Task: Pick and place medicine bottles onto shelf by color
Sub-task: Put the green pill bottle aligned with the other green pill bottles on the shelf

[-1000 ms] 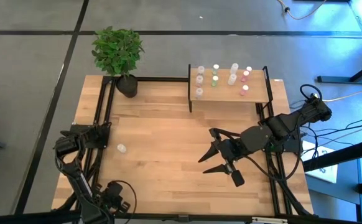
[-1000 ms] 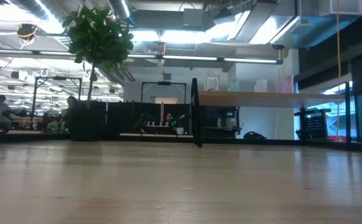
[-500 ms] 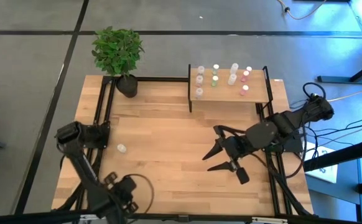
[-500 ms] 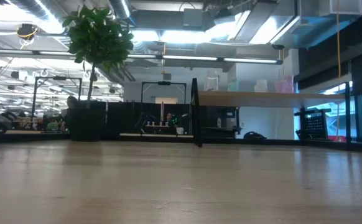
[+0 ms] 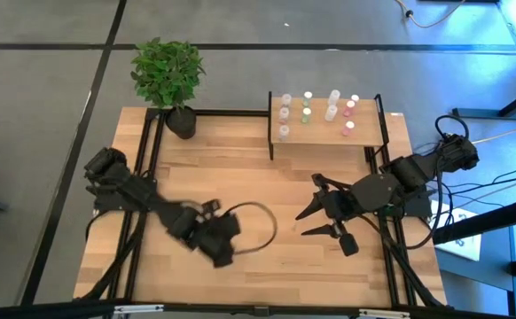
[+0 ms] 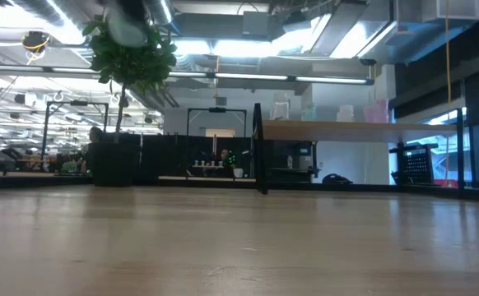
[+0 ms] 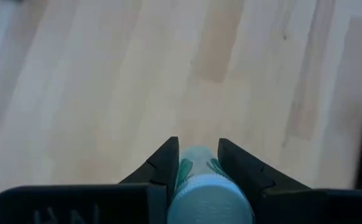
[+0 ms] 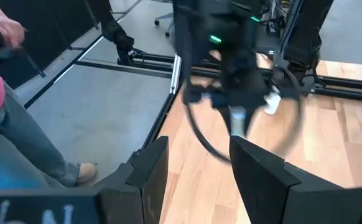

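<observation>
My left gripper hangs over the table's near middle, shut on a small translucent medicine bottle with a teal label and a pale bluish cap. The right wrist view shows this gripper too, with another small white bottle on the table behind it. My right gripper is open and empty, above the table to the right of the middle. The light-wood shelf stands at the far right on black posts. Several bottles with white, green and pink bodies stand on it. My left gripper pinches the bottle's labelled body between its two fingers. The bottle lies along the fingers, its cap toward the wrist. The fingers point down, and the bottle is clear of the table.
A potted plant stands at the table's far left corner. Black frame rails run along the table's left, far and right sides. A person in a pink sleeve and jeans stands beyond the table's near side.
My left arm has swung fast from the table's near left corner toward the near middle, and its gripper now hangs over the wood. My right gripper has drifted a little toward the table's right edge, still open.
</observation>
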{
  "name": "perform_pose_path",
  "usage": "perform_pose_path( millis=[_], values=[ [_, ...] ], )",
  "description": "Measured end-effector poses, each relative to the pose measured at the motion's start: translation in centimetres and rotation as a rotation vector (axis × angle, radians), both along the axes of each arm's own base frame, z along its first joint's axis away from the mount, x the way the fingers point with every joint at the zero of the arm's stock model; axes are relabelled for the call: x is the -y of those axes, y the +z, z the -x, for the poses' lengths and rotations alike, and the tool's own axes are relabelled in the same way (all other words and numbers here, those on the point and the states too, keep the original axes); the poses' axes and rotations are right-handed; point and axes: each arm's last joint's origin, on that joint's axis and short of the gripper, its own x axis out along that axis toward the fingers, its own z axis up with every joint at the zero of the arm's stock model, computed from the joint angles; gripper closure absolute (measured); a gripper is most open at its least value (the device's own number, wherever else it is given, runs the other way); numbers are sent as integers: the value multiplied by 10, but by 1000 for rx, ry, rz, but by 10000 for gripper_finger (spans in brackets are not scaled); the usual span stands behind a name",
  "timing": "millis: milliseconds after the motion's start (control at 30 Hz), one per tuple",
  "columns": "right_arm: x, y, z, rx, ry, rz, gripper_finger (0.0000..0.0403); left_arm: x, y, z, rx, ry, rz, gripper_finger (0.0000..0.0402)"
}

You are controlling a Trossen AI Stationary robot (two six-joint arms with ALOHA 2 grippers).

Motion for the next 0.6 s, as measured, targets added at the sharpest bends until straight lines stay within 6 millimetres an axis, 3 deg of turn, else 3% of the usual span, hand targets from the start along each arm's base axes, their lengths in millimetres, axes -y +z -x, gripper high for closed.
perform_pose_path(
  millis=[300,600],
  values=[
    [8,7,15,-5,1,8,231,-66,7,-54,138,-219,-32,319],
    [29,15,38,19,-246,126,231,-91,-2,-78,178,-326,-3,319]
  ],
)
